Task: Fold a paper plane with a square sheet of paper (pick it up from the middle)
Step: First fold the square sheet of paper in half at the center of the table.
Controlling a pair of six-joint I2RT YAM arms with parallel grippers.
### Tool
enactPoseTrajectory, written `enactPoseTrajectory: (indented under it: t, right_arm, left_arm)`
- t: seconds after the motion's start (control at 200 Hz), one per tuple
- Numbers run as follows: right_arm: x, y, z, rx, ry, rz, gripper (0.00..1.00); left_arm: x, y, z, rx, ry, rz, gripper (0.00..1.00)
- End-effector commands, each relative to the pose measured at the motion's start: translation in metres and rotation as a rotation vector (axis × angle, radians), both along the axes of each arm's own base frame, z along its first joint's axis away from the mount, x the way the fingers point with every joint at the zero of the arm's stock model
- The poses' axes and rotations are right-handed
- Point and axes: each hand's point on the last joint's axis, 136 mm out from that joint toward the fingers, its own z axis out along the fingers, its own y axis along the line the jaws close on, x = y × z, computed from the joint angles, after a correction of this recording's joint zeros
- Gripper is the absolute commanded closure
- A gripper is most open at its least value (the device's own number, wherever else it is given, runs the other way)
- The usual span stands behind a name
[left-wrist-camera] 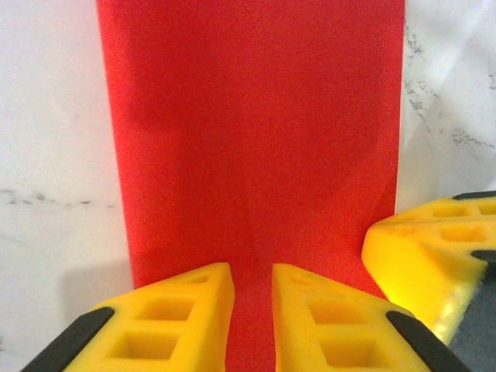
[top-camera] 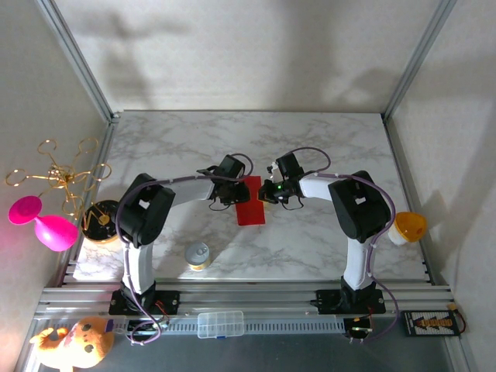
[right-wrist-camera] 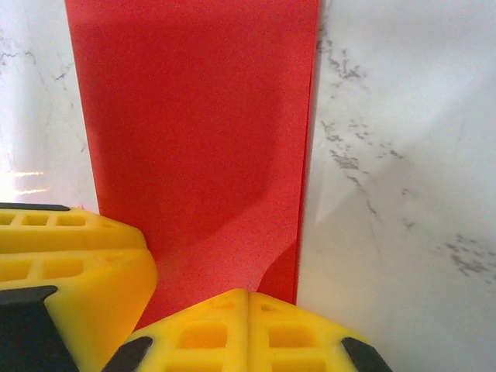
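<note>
Marble table (top-camera: 325,139) takes most of the overhead view, and the two arms reach over it toward each other from the near edge. The left arm (top-camera: 147,209) and the right arm (top-camera: 353,205) bend inward so that their wrists meet almost in the middle of the table.

Between them lies the square sheet of paper (top-camera: 250,200), flat on the marble. It now appears as a narrow red rectangle, longer than it is wide. Along one long edge the right wrist view seems to show a second layer, so I judge it is folded once in half. No pointed shape is formed yet, so the plane is at an early step.

The left gripper (left-wrist-camera: 253,271) stands over the sheet about midway along its length. Its jaws are a little parted, and flat red paper shows in the gap, with nothing pinched between them. The right gripper (right-wrist-camera: 248,298) is clenched, its two fingers pressed together, low at the long edge of the sheet about midway along. I believe the closed tip serves there as a blunt tool, to hold or to flatten the fold.

Each wrist view catches one yellow finger of the other gripper just beside its own. The two work close, probably so one steadies the sheet while the other creases.
</note>
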Motion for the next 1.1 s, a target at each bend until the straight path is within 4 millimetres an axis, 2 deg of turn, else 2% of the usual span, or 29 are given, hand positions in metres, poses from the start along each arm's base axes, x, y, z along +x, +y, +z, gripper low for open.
enactPoseTrajectory:
  t: [0.0, 0.12, 0.2, 0.371, 0.456, 0.596, 0.686, 0.846, 1.092]
  right_arm:
    - [-0.068, -0.087, -0.101, -0.436, 0.248, -0.045, 0.96]
    - [-0.069, -0.088, -0.101, -0.441, 0.248, -0.046, 0.96]
    - [-0.069, -0.087, -0.101, -0.438, 0.247, -0.047, 0.96]
    - [-0.067, -0.086, -0.1, -0.435, 0.245, -0.051, 0.96]
    - [-0.067, -0.086, -0.1, -0.434, 0.246, -0.053, 0.96]
    - [-0.069, -0.087, -0.102, -0.437, 0.254, -0.054, 0.96]
    - [-0.07, -0.088, -0.103, -0.439, 0.256, -0.053, 0.96]
    - [-0.071, -0.09, -0.102, -0.451, 0.256, -0.055, 0.96]
    - [-0.075, -0.092, -0.104, -0.457, 0.27, -0.066, 0.96]
  left_arm:
    - [-0.008, 0.038, -0.011, 0.079, 0.02, 0.01, 0.78]
    - [-0.005, 0.057, -0.003, 0.086, 0.004, 0.03, 0.78]
    - [-0.001, 0.057, 0.013, 0.056, -0.023, 0.03, 0.77]
    - [0.001, 0.022, 0.058, -0.155, -0.079, 0.031, 0.77]
    - [-0.002, 0.005, 0.063, -0.229, -0.075, 0.046, 0.78]
    - [-0.011, -0.016, 0.049, -0.274, -0.016, 0.053, 0.8]
    - [-0.017, -0.019, 0.032, -0.249, 0.029, 0.053, 0.81]
    - [-0.026, -0.009, 0.004, -0.173, 0.098, 0.051, 0.82]
    - [-0.039, 0.016, -0.018, -0.147, 0.139, 0.065, 0.82]
